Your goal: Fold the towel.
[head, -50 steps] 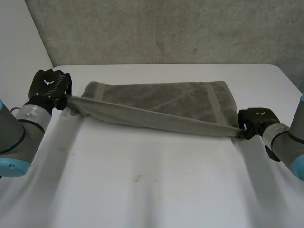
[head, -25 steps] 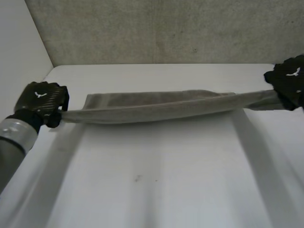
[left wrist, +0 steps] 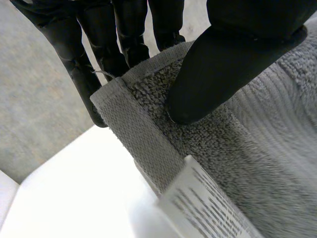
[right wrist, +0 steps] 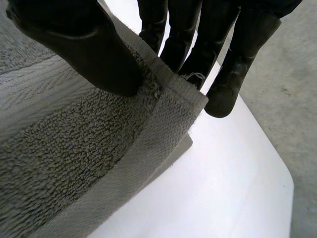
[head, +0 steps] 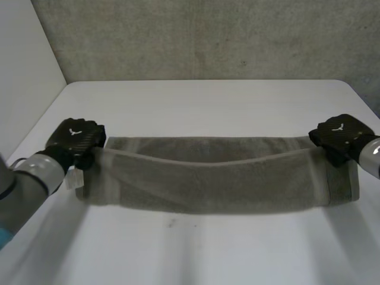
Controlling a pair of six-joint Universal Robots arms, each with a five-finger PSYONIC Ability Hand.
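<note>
The towel [head: 214,178] lies doubled in a long band on the white table [head: 196,249], a concrete wall [head: 208,35] behind. The left hand [head: 76,139] pinches one end corner between thumb and fingers (a white label [left wrist: 208,208] hangs beside it); the right hand [head: 339,135] pinches the other end likewise.

My left robot hand [head: 76,138] and right robot hand [head: 339,132] are black. The towel [head: 208,178] is plain grey, the worktop [head: 208,101] white.

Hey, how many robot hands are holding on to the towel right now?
2. The left robot hand pinches a corner at the towel's left end, and the right robot hand pinches a corner at its right end. Each pinches between thumb and fingers.
</note>
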